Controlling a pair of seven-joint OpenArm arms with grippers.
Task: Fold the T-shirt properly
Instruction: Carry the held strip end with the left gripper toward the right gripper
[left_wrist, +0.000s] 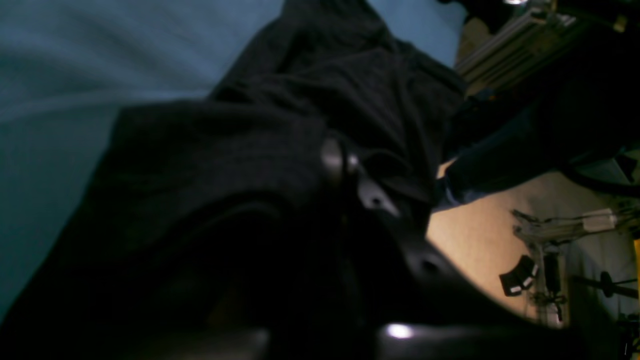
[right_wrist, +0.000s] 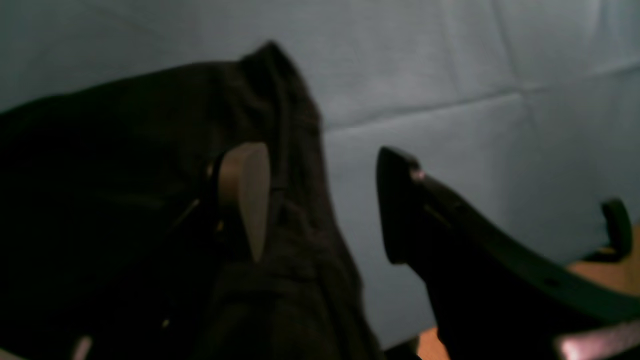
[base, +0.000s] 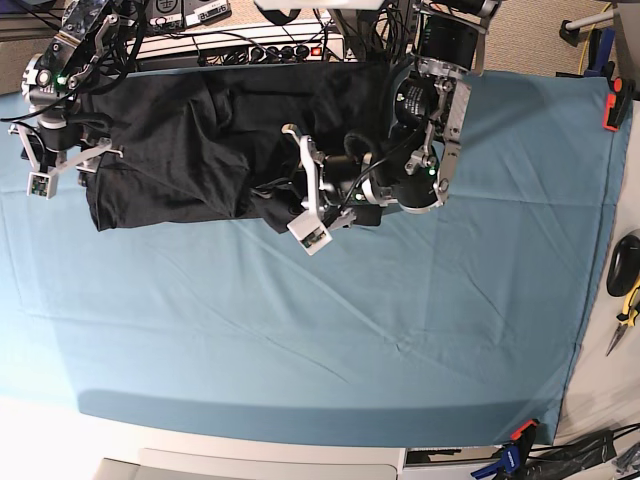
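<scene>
The near half of the counter (base: 300, 340) is open teal cover, easy to sweep across. The far strip is crowded: the T-shirt (base: 180, 150) lies bunched there, the left claw (base: 290, 190) sits on its right part, and cables (base: 260, 45) line the back edge.
</scene>
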